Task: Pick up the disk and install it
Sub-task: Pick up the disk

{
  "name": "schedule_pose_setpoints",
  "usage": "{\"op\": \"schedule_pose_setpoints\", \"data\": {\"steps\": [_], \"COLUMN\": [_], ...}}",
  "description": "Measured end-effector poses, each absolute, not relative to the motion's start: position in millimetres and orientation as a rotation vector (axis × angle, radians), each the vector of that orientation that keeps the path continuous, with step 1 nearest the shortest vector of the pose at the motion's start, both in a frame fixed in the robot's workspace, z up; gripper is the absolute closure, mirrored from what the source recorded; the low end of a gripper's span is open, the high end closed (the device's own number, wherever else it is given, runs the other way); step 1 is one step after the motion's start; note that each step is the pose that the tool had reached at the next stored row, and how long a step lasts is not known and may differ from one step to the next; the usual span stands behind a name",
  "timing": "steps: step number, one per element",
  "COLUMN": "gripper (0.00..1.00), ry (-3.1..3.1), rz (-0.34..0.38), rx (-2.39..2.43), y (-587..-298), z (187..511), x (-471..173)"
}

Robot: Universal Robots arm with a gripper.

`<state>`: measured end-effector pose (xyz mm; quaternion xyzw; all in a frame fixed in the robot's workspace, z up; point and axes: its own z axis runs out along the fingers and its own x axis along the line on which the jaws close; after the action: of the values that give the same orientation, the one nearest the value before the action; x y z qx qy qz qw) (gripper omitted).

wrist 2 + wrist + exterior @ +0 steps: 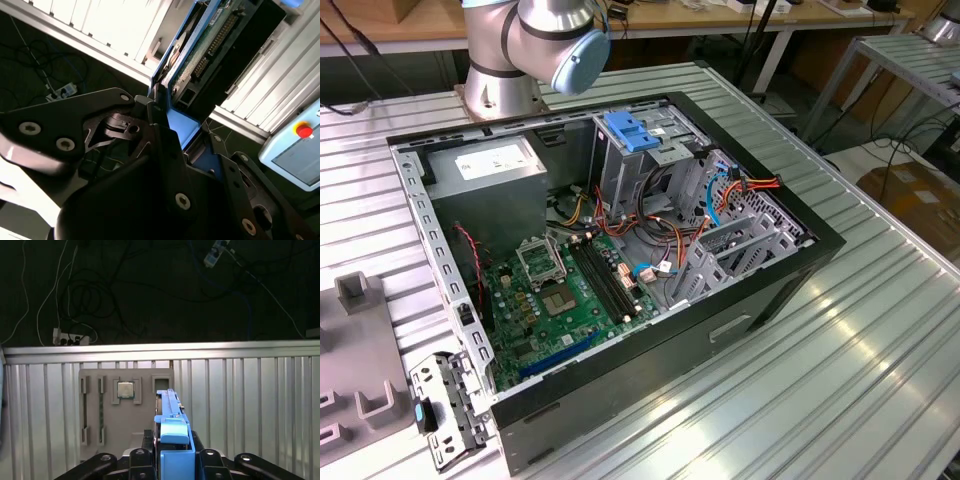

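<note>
The gripper [174, 456] has its two black fingers [162, 145] shut tight on the disk [169, 405]. They pinch it at its blue side rails, and the disk sticks out thin-edge-on over the ribbed metal table [250, 405]. Past the disk lies a flat grey tray [100, 410] with a small square chip [125, 389] sitting in one of its pockets. Beyond the table's edge the floor is dark, with loose cables [100, 300] and a plug strip [67, 337].

In the exterior view the arm [545, 40] stands at the far side of the table, behind an open computer case [650, 370]. Inside the case is a metal cage [618, 175] with a blue latch [632, 133] on top. Beside the cage, on the exterior view's left, is a grey power box [485, 165]. Orange and blue wires [665, 235] (quite a tangle) lie around the foot of the cage, just beside the green board [570, 300] on the bottom of the case.
</note>
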<state>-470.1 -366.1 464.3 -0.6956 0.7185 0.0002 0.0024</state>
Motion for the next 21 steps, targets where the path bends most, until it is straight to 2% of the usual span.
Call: {"op": "schedule_pose_setpoints", "data": {"steps": [21], "gripper": [0.63], "ry": [2.254], "rz": [0.001], "rx": [-2.182], "y": [-366.1], "z": [510.5], "x": [-470.1]}}
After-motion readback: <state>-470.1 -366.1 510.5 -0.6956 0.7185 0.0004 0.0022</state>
